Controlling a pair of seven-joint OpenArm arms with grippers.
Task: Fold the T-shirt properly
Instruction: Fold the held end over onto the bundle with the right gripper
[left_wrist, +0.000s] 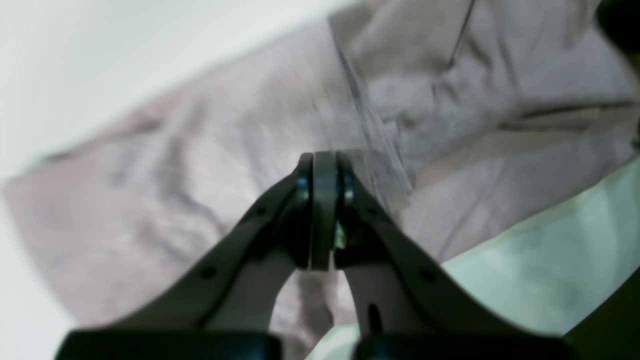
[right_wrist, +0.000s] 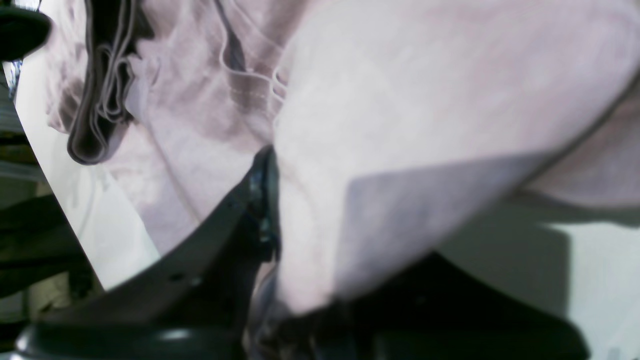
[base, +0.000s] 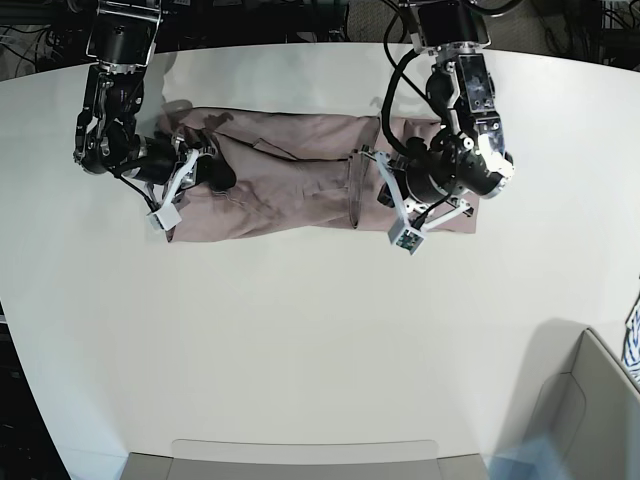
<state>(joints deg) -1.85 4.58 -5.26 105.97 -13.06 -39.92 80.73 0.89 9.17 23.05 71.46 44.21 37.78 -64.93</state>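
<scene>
Close beneath my left wrist camera, my left gripper has its jaws pressed together, with no cloth visibly caught between the tips. Over on the right wrist view, my right gripper pinches a fold of the T-shirt, pink fabric draped over one finger. Farther out, that shirt lies stretched lengthwise across the white table, between my two arms.

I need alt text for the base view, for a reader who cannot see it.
A pink T-shirt lies stretched lengthwise on a white table, seen from above. Two black robot arms bend over it, one at each end of the shirt.
</scene>
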